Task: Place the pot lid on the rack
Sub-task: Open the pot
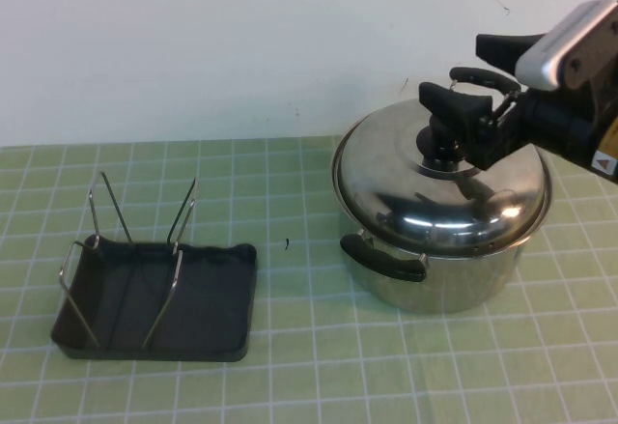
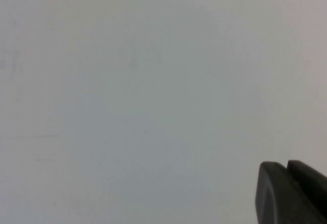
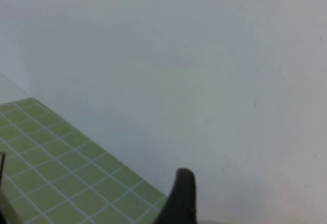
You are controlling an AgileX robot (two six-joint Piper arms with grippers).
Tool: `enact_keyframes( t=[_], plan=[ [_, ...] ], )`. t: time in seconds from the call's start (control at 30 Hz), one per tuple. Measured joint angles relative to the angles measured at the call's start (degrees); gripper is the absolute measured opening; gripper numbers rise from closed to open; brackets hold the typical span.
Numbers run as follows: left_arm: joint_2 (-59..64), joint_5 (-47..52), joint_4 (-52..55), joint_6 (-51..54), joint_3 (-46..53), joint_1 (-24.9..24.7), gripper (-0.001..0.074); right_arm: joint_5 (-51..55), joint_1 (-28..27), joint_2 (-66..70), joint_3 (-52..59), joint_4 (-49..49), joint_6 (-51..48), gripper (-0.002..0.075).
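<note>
The pot lid [image 1: 463, 197], shiny and domed with a black knob [image 1: 436, 144], sits closed on the steel pot [image 1: 454, 284] at the right. My right gripper [image 1: 452, 69] is open just above and behind the knob, its lower finger [image 1: 449, 105] right over it, not closed on it. One right fingertip [image 3: 183, 193] shows against the white wall in the right wrist view. The rack [image 1: 208, 298], a black tray with wire loops [image 1: 174, 226], stands empty at the left. My left gripper [image 2: 286, 170] is shut, facing the white wall, out of the high view.
The pot has a black handle at its front [image 1: 386, 262] and another at the back [image 1: 488, 78]. A green checked mat [image 1: 299, 347] covers the table between rack and pot. A white wall [image 1: 241, 47] runs along the back.
</note>
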Motion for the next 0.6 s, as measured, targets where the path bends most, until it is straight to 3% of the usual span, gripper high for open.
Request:
enact_keyframes(
  t=[0.27, 0.37, 0.47, 0.57, 0.6],
  plan=[
    [0.0, 0.0, 0.0, 0.23, 0.0, 0.0, -0.0002, 0.22, 0.03, 7.94, -1.92, 1.91, 0.0, 0.0688],
    [0.0, 0.0, 0.0, 1.06, 0.0, 0.0, -0.0002, 0.64, 0.03, 9.46, -1.92, 1.91, 0.83, 0.0656],
    [0.0, 0.0, 0.0, 2.25, 0.0, 0.0, -0.0002, 0.76, 0.03, 9.81, -1.92, 1.91, 1.64, 0.054],
    [0.0, 0.16, -0.15, -0.35, 0.0, 0.0, -0.0002, 0.65, 0.14, 9.81, -1.92, 1.79, 2.43, 0.0349],
    [0.0, 0.62, -0.24, -2.02, 0.0, 0.0, -0.0002, 0.65, 0.13, 9.81, -1.92, 1.79, 2.41, 0.0347]
  ],
)
